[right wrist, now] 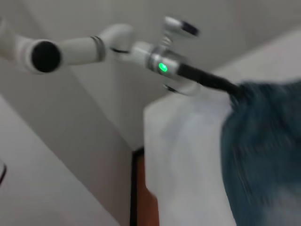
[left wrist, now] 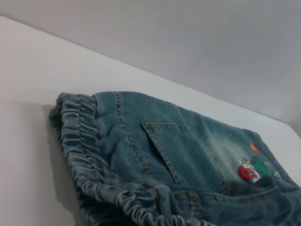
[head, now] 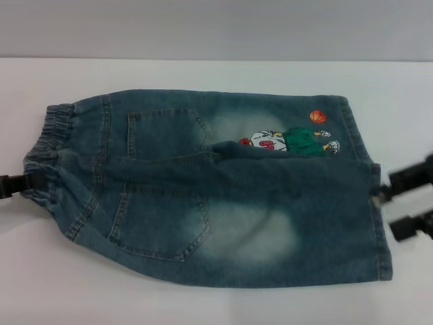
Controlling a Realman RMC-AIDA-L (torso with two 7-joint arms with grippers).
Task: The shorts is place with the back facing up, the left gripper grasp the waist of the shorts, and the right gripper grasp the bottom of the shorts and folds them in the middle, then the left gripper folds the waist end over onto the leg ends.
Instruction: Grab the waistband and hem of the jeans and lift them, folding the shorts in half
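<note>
Denim shorts (head: 223,189) lie between both end effectors, seemingly gripped.

One pair of denim shorts (head: 223,189) lies on one white tabletop (head: 203,305), reaching from near its left edge to near its right edge. Two back patch pockets (head: 162,220) show on the denim, one nearer the far edge and one nearer the near edge. One cartoon basketball print (head: 291,141) sits toward the right end, with one orange ball (head: 318,116). Two grippers are in view: the left gripper (head: 17,184) at the tabletop's left edge, the right gripper (head: 409,203) at its right edge.
</note>
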